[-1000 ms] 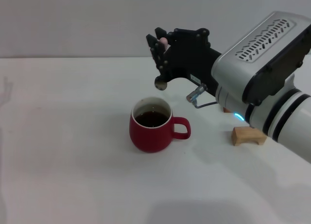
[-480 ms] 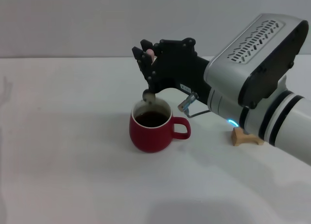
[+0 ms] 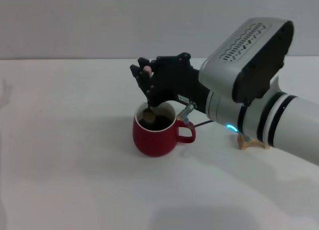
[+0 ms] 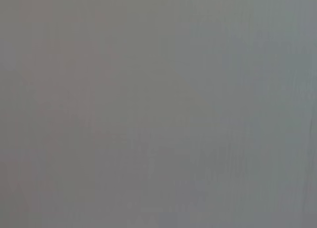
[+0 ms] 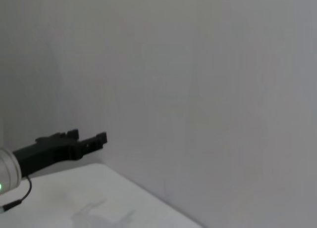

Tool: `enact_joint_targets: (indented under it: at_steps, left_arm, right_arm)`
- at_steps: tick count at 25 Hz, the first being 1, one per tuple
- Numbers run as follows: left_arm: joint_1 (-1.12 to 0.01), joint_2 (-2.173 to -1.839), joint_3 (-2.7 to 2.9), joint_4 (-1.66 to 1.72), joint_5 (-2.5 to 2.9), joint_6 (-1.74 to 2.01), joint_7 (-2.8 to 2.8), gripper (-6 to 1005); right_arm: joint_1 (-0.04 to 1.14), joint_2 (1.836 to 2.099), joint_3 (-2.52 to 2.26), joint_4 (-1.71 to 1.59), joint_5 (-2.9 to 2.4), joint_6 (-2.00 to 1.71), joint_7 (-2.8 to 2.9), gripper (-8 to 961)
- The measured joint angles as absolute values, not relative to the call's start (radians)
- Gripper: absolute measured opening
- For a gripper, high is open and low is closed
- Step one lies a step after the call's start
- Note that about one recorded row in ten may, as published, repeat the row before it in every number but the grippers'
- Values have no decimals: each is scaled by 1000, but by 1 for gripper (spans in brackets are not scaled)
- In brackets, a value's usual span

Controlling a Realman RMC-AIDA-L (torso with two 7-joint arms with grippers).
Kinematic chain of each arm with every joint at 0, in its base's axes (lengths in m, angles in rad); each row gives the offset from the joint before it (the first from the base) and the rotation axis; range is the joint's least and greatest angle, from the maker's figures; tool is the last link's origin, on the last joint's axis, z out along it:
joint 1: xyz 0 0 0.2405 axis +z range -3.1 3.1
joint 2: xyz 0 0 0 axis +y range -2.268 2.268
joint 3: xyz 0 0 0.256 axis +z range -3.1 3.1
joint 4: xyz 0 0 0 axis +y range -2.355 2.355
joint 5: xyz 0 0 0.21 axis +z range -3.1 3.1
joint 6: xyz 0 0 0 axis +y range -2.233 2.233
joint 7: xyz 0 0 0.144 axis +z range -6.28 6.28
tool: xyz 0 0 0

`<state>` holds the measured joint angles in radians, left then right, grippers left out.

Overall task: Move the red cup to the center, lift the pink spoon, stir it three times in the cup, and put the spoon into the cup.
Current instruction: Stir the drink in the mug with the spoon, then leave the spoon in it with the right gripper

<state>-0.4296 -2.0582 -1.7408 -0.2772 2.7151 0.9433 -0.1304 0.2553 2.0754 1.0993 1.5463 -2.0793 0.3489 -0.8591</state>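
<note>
Head view: right gripper [image 3: 146, 78] fingers pinch pink spoon [image 3: 148, 97], bowl visible inside red cup [image 3: 154, 131].

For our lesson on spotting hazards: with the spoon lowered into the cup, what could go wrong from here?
1. The cup holds dark liquid; brisk stirring by the right gripper might splash it onto the white table.
2. The spoon sits near the rim, so a sideways push might shift or tip the cup.
3. Only the spoon's pink tip shows above the fingers; it might slip.
</note>
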Motion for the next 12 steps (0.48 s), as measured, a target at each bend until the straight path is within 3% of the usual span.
enact_joint_targets:
  at_steps: [12]
  left_arm:
    - [-426,-2059,-1742,-281,2715,945,-130,838]
  right_arm:
    - [322,2074,1116,1453,-2077,378,-814,132]
